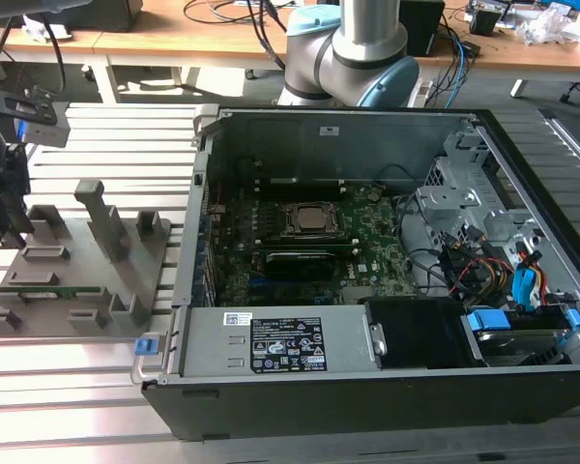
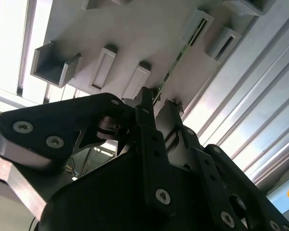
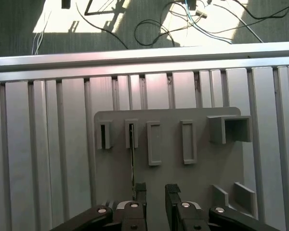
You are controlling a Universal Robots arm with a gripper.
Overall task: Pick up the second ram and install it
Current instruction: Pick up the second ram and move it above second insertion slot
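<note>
ram (image 3: 132, 163) stands on edge in the slots of the holder (image 3: 202, 185), so its flat faces are free to pinch. gripper (image 3: 155, 188) hovers over the holder at the ram's end, jaws partly open, holding nothing. can't tell if they straddle it.

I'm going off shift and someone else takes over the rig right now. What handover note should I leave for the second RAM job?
Gripper: open, holding nothing, hovering over the grey fixture at the exterior view's left.
Second ram: on edge in the fixture's slots, close beside one fingertip. I cannot tell whether it lies between the fingers.
Computer case: open, at the exterior view's right, with the motherboard exposed.
Done: the gripper is positioned at the stick.
Left: the grasp, the lift and the install into the motherboard.
</note>
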